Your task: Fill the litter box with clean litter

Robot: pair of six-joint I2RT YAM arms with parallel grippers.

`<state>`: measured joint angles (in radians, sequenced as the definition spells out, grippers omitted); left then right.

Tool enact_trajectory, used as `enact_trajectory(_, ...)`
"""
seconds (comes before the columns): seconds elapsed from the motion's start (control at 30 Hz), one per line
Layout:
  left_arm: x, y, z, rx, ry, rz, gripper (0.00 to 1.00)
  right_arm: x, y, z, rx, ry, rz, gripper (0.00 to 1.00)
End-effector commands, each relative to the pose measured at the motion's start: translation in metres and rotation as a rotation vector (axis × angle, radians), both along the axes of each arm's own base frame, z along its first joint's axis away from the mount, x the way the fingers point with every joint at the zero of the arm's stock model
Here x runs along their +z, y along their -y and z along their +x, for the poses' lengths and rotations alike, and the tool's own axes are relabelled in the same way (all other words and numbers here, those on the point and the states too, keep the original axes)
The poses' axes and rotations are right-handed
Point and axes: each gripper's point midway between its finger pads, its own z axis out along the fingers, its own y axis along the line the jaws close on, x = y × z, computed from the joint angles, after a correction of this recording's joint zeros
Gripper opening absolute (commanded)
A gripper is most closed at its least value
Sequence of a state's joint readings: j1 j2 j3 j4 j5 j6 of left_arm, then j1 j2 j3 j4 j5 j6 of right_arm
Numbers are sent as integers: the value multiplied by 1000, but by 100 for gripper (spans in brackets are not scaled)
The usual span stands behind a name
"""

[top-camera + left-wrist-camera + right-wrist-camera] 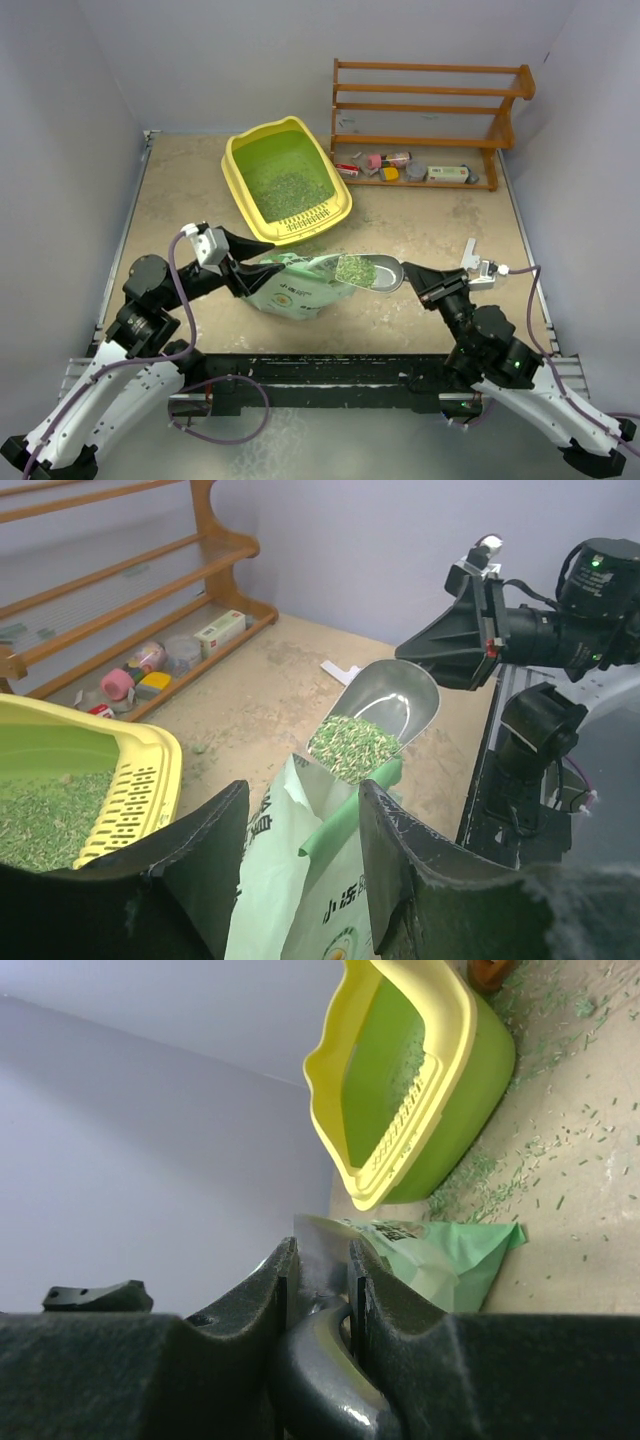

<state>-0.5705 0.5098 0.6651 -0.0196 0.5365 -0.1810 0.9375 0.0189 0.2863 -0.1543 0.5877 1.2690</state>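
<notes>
Lying at an angle on the bench (430,235), the litter box (240,192) sits beyond both pincers, ahead of the left pincer (252,268) and ahead and to the left of the right pincer (412,272). Its slotted grille (305,222) is on the short rim that faces them. Clean litter (285,190) covers part of its green floor, thickest toward the grille end.

Between the two pincers lies the pale-green bag (295,290), its mouth turned toward the right pincer. The left pincer's fingers (200,850) stand apart and empty above the bag, and the wrist view shows the plastic beyond the gap.

Just off the tip of the right pincer hangs a metal scoop (388,275), its bowl over the bag's mouth and heaped at the front with the same granules. The right pincer is clamped on the scoop's dark handle (320,1380), which fills the narrow gap between its fingers.

Loose granules (480,1175) are scattered on the bench around the box's near corner. Well beyond the right pincer, against the back wall, stands a brown wooden rack (430,105) with small packets and tins (400,165) along its lowest shelf.
</notes>
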Motion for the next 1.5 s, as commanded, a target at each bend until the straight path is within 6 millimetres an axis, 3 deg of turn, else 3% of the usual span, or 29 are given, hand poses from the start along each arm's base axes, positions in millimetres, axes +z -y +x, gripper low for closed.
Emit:
enact_trajectory(0.0, 13, -8, 5, 62, 36, -33, 52, 57, 18, -6, -38, 70, 179, 0)
enact_trajectory(0.53, 13, -20, 14, 153, 31, -41, 52, 85, 32, -3, -103, 82, 212, 0)
enact_trajectory(1.13, 13, -22, 16, 170, 25, -42, 52, 127, 12, 18, -133, 142, 212, 0)
enact_trajectory(1.47, 15, -25, 15, 181, 30, -48, 52, 139, -6, 32, -144, 150, 180, 0)
